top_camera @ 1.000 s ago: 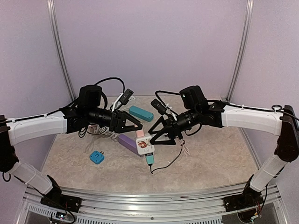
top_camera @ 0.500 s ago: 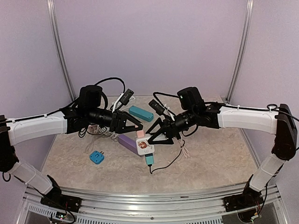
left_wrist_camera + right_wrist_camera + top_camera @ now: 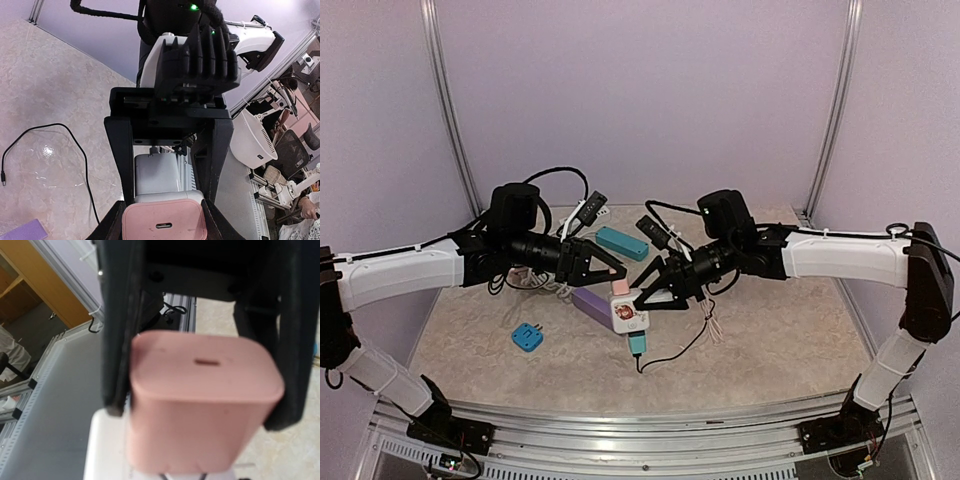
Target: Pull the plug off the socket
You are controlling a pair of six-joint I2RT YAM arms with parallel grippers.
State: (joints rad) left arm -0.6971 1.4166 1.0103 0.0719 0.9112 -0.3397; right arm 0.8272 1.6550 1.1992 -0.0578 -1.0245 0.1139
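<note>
While the left gripper [image 3: 616, 279] is clamped on the rounded pink plastic plug [image 3: 165, 225], that plug's seated in the white boxy socket block [image 3: 157, 175] just beyond it, right between the two grippers. The right gripper [image 3: 642, 300] straddles that block, jaws clamped on it, so the pull likely runs back along that line.

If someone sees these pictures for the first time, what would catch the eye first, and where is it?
The left end effector and the right end effector meet tip to tip over the middle of the table. Between them sits a pink plug on a white socket block; the pink fills much of the right wrist view. A bright blue adapter lies alone on the left side of the table.
</note>
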